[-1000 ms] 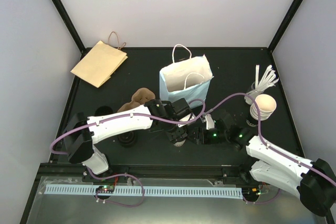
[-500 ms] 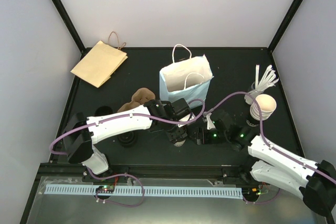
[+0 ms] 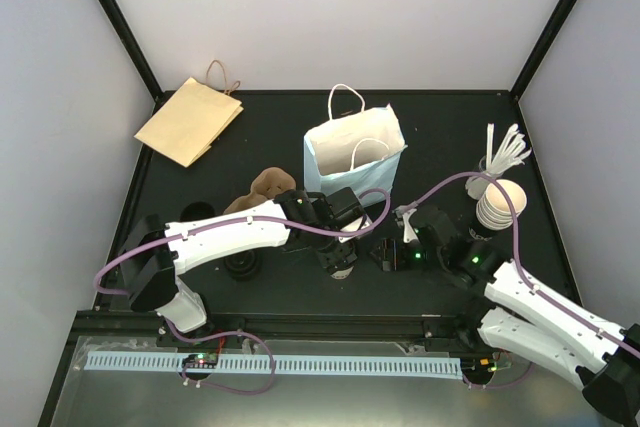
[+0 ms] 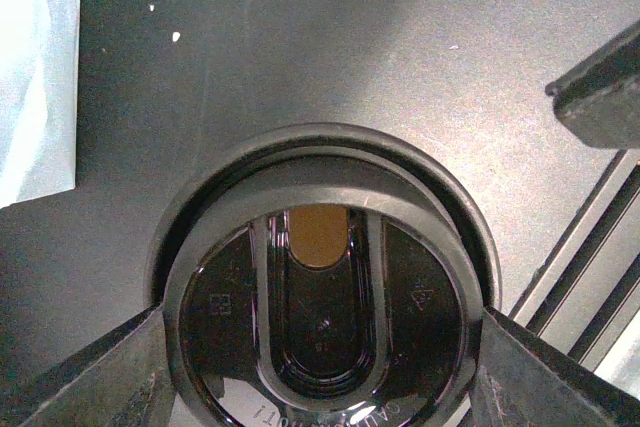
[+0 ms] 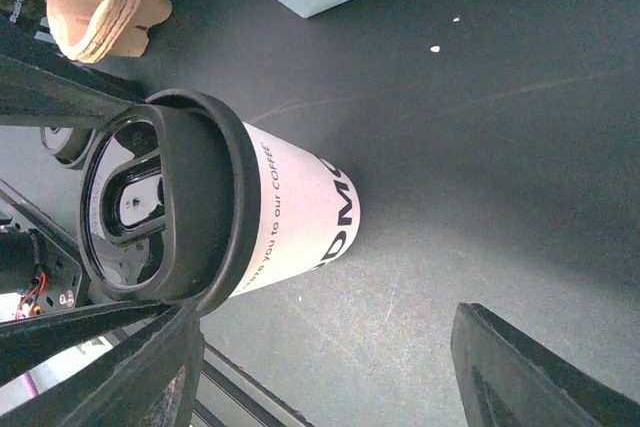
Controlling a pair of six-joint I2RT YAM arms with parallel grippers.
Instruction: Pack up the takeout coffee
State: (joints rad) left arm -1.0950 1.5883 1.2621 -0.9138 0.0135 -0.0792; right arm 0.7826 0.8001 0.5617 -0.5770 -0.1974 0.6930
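The takeout coffee (image 5: 300,215) is standing upright on the table (image 5: 500,147), with its black lid (image 4: 320,317) sitting on top. The left tool (image 4: 320,339) is pinching that lid from both sides. The right tool (image 3: 390,250) is hanging spread just beside the cup, gripping nothing. Behind them a pale blue bag (image 3: 355,152) is standing open, and nested lidless cups (image 3: 500,205) are sitting to the right.

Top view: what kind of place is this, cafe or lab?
Most likely a lab test cell staged as a coffee counter: robot arms bolted to a black table inside white walls, with props laid out: a blue bag, a brown bag, a stack of cups, a lidded cup.
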